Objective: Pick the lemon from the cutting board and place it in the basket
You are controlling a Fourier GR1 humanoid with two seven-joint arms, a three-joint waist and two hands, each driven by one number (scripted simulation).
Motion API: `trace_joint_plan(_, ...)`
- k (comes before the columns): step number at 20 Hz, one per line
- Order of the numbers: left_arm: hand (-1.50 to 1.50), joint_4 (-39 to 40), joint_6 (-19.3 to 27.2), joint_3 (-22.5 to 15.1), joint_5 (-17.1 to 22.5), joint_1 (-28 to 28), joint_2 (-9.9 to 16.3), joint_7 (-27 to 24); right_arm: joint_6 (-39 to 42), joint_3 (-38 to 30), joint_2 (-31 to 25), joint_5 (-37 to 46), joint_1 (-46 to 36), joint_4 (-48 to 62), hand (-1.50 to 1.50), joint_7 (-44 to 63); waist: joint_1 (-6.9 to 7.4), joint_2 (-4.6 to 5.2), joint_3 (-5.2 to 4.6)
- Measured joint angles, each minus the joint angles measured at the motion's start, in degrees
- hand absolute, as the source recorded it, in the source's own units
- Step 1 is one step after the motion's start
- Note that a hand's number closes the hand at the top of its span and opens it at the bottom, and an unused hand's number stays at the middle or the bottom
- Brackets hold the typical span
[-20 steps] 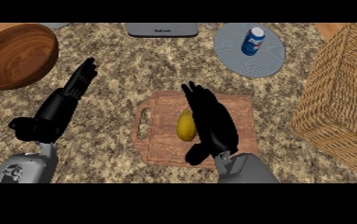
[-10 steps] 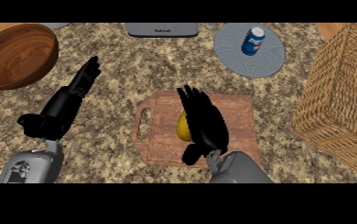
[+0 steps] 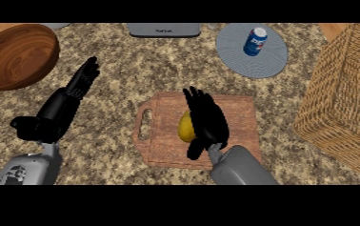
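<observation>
With my right hand [image 3: 207, 125] open and fingers straight over the lemon [image 3: 185, 127] at its right half, closing off-centre could roll it across the cutting board [image 3: 235, 113].

Even, diffuse light from overhead. No glare. Only faint, soft shadows on the counter [image 3: 141, 72]. Black hands read featureless.

One head view looks steeply down on the granite counter [image 3: 141, 77], close enough that only forearms enter from six o'clock. The cutting board [image 3: 235, 110] lies just below centre, the wicker basket [image 3: 334, 101] is cropped at three o'clock and the wooden bowl [image 3: 25, 56] at ten o'clock
</observation>
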Motion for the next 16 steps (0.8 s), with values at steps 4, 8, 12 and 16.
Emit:
trace_joint_plan(4,0.00,0.19,-0.08,0.08,-1.09,-0.70,-1.06,0.58,-1.27,0.18,0.01,-0.46,-0.79,3.21,-1.50,-0.41,-0.01,0.00,0.00)
trace_joint_plan(8,0.00,1.35,-0.74,0.75,-1.68,-0.43,-1.41,-1.01,-3.67,1.13,-0.04,-2.66,-1.42,7.39,-1.50,-2.17,0.06,-0.05,-0.02)
trace_joint_plan(12,0.00,2.02,-1.07,1.33,-2.09,-0.98,-1.70,-1.08,-1.83,2.12,-0.22,-4.92,-2.61,8.42,1.50,-2.05,0.00,-0.16,-0.08)
trace_joint_plan(16,0.00,1.96,-0.91,1.22,-2.63,-1.80,-2.46,-0.30,-0.11,2.98,-0.24,-5.04,-2.68,9.60,1.50,-3.26,-0.05,-0.35,-0.12)
